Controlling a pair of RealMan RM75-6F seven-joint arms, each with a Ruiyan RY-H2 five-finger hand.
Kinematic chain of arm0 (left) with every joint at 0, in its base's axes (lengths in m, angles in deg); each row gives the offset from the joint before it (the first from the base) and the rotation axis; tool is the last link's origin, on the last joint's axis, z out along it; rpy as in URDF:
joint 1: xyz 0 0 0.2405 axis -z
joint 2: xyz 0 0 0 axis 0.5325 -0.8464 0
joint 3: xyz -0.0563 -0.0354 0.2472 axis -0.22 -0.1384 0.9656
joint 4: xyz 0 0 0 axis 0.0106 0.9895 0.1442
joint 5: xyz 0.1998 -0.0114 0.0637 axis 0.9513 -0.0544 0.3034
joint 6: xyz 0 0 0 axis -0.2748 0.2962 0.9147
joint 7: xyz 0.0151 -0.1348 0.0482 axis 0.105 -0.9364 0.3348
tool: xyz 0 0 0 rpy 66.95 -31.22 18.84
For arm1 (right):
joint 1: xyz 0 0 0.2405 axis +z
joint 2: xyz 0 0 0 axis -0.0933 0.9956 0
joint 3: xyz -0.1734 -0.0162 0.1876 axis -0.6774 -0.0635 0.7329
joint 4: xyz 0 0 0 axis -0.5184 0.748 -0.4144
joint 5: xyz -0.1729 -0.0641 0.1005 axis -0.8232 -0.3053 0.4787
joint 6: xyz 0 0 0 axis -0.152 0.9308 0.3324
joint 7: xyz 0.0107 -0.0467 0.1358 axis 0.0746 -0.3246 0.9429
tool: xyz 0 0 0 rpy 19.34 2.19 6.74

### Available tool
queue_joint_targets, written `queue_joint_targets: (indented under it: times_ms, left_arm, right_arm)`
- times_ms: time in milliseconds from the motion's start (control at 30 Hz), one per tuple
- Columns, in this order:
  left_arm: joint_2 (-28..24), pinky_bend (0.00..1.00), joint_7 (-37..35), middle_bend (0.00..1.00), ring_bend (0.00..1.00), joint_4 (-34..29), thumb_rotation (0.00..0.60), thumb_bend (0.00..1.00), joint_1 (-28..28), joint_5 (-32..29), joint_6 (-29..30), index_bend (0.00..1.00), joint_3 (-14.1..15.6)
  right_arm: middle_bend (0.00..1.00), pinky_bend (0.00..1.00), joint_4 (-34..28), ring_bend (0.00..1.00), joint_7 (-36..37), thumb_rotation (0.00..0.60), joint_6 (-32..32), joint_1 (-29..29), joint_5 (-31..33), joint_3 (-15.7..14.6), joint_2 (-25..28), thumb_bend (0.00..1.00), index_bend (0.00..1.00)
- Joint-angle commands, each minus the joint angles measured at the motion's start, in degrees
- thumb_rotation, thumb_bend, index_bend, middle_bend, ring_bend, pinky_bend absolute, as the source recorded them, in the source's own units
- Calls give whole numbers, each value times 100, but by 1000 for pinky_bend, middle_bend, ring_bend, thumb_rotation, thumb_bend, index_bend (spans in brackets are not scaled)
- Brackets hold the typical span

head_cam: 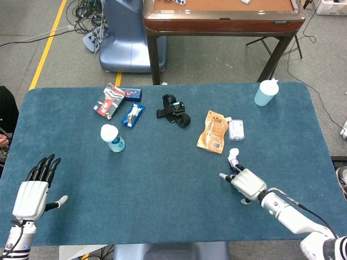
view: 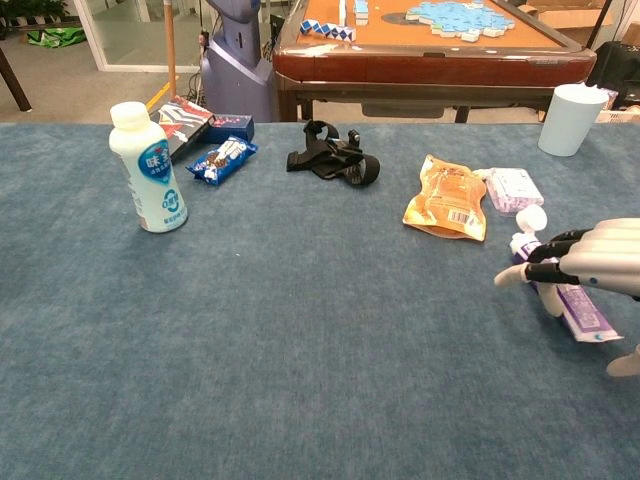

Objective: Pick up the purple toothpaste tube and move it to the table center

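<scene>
The purple toothpaste tube (view: 578, 308) lies flat on the blue table at the right, its white cap (view: 530, 218) pointing away from me. In the head view only the cap end of the tube (head_cam: 233, 158) shows beyond my right hand (head_cam: 246, 184). That right hand (view: 585, 265) hovers right over the tube's body with its fingers stretched to the left and its thumb (view: 626, 364) spread clear; nothing is gripped. My left hand (head_cam: 33, 192) hovers open near the front left edge, holding nothing.
An orange pouch (head_cam: 213, 131) and a small white packet (head_cam: 236, 130) lie just beyond the tube. A black strap (head_cam: 173, 110), a white bottle (head_cam: 112, 137), snack packs (head_cam: 133, 114) and a box (head_cam: 110, 100) sit farther left. A pale cup (head_cam: 265, 93) stands at the back right.
</scene>
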Motion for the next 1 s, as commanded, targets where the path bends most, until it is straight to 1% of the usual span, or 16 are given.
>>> queue_joint_targets:
  times_ms: [33, 167, 333, 400, 467, 533, 667, 800, 900, 1000]
  left_arm:
    - [-5, 135, 7, 0, 0, -10, 600, 66, 2, 1, -10, 0, 2]
    - [5, 135, 34, 0, 0, -28, 600, 67, 3, 4, -10, 0, -4]
    - [38, 135, 76, 0, 0, -46, 600, 67, 33, -10, -75, 0, -3]
    - [35, 135, 84, 0, 0, -51, 600, 67, 42, -5, -80, 0, -10]
    - [26, 135, 68, 0, 0, -54, 600, 67, 56, -26, -98, 0, -30]
    - [18, 135, 47, 0, 0, -47, 600, 67, 76, -34, -131, 0, -37]
    - [29, 135, 26, 0, 0, -23, 600, 67, 97, -3, -175, 0, -14]
    - [50, 135, -6, 0, 0, 3, 600, 66, 95, -20, -195, 0, 0]
    - [38, 135, 3, 0, 0, 8, 600, 66, 97, -22, -210, 0, 9]
    - [34, 135, -20, 0, 0, 10, 600, 67, 91, -28, -206, 0, 13]
  right_arm:
    - [419, 95, 61, 107, -120, 600, 38, -36, 57, -46, 134, 109, 33]
    - [424, 88, 64, 107, -149, 600, 153, -74, 39, -66, 266, 108, 32]
    - [424, 87, 24, 107, 307, 600, 797, -258, -223, 31, 229, 108, 33]
    - [426, 88, -7, 112, 348, 600, 1019, -356, -190, 86, 242, 108, 54]
    - [436, 88, -75, 134, 326, 600, 1141, -440, -21, 159, 285, 108, 116]
    - [451, 88, -167, 159, 195, 600, 1076, -446, 282, 251, 356, 107, 170]
    - [461, 110, -232, 179, -212, 600, 828, -347, 894, 421, 392, 106, 175]
    - [461, 114, -131, 179, -462, 600, 379, -95, 1523, 573, 242, 105, 175]
    - [440, 114, -32, 179, -534, 600, 92, 88, 1854, 640, 84, 98, 143]
    - [404, 112, 136, 160, -660, 600, -120, 278, 2176, 694, -103, 97, 73]
